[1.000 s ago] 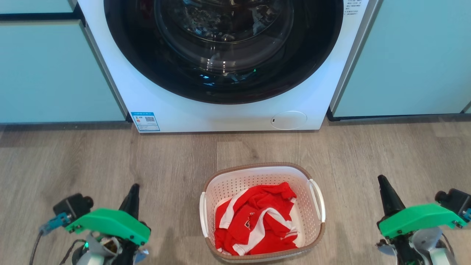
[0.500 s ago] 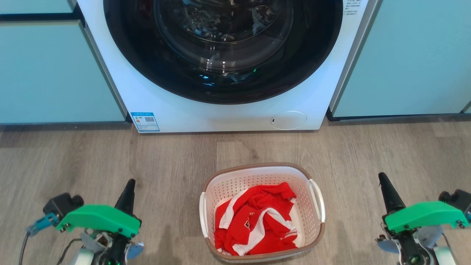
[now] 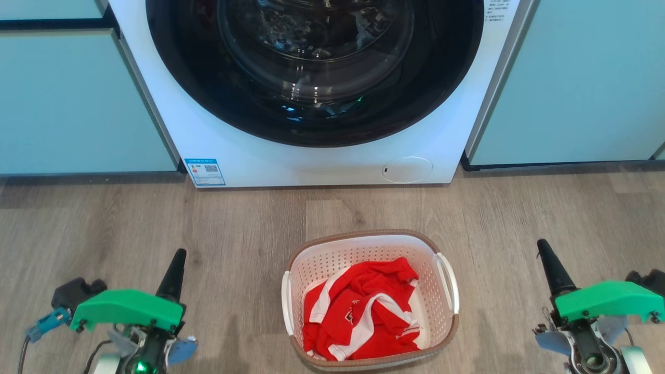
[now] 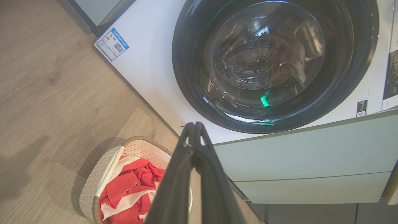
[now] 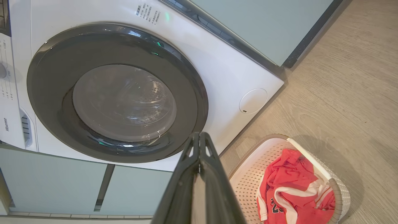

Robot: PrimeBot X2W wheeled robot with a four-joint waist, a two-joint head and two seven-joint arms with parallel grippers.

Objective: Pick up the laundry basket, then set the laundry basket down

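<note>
Wood-look floor (image 3: 156, 223) before one white washing machine (image 3: 311, 166): one laundry basket (image 3: 363, 248), untouched.
It stands upright and open-topped in front of the washer door, its two white handles (image 3: 449, 280) facing left and right; its long axis cannot be told. One red-and-white garment (image 3: 363, 306) lies inside. Well apart on either side, the left gripper (image 3: 178, 259) and right gripper (image 3: 545, 252) have fingers pressed together on nothing. Both have drifted outward since a second ago; the basket has not moved.
</note>
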